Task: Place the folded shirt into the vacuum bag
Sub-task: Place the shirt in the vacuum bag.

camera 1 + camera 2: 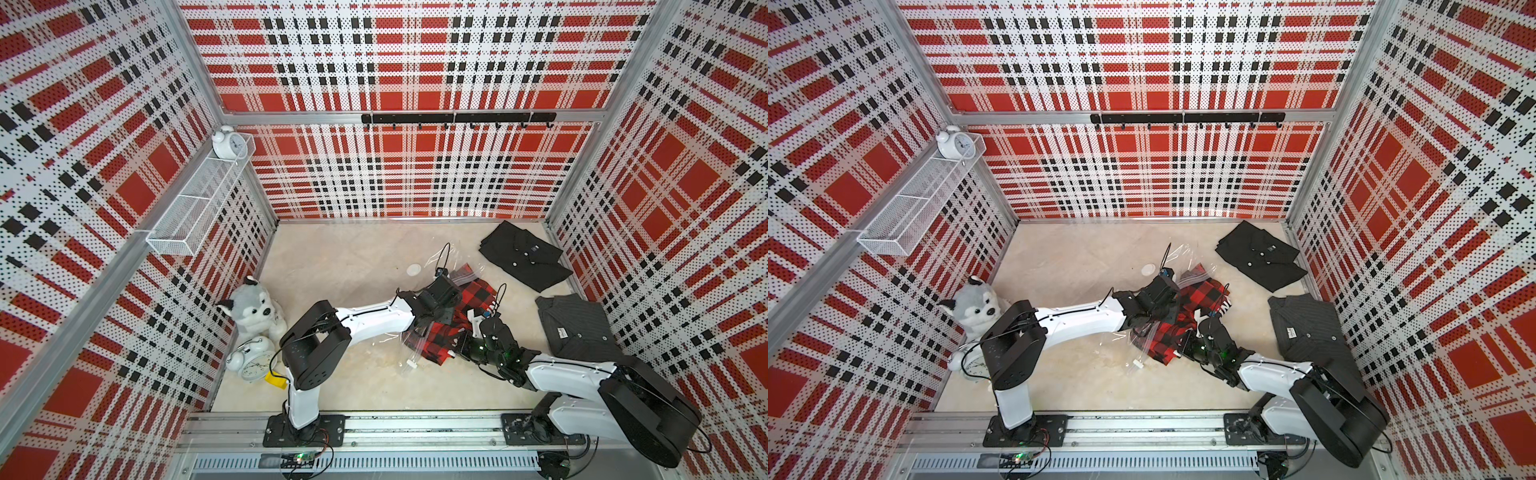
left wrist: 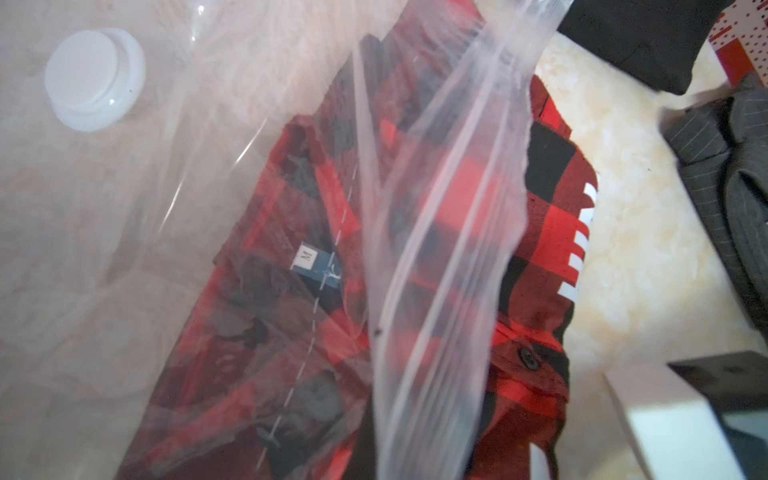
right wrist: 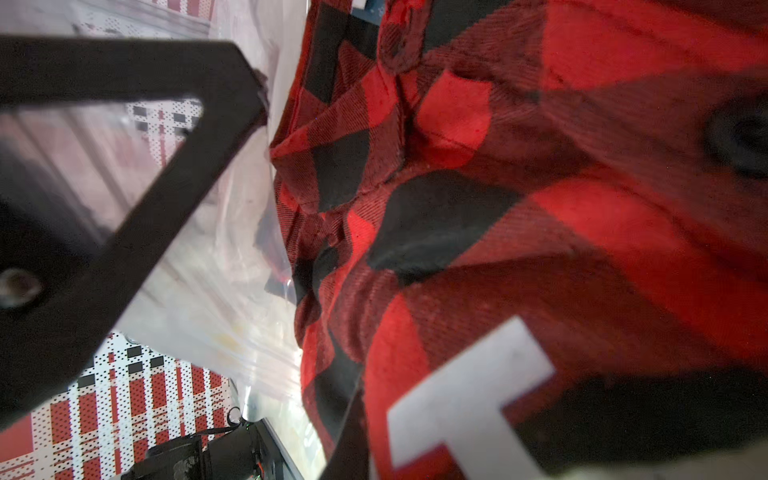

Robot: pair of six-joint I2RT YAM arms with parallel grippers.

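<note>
My left gripper [image 1: 442, 318] is closed on the upper film of the bag [image 2: 124, 249] at its mouth. Its tips are outside the wrist view, but a band of film rises from the mouth toward it. My right gripper [image 1: 465, 334] is clamped on the plaid shirt [image 1: 478, 291] at the edge nearest my bases. In its wrist view one black finger [image 3: 191, 174] lies against the cloth's fold, and the shirt bunches up close to the lens, showing a white printed letter.

The plaid shirt lies mid-worktop [image 1: 374, 395], between my two grippers and partway into the bag. In the left wrist view its collar end with the M label [image 2: 306, 257] sits under the film. The side with the white lettering and a black button [image 2: 530, 357] is outside the film. In a top view the valve [image 1: 414, 270] shows just left of my left wrist, and the slider [image 1: 411, 365] rests at the near end of the mouth.

A black shirt [image 1: 523, 253] and a striped shirt [image 1: 573, 328] lie folded to my right.
</note>
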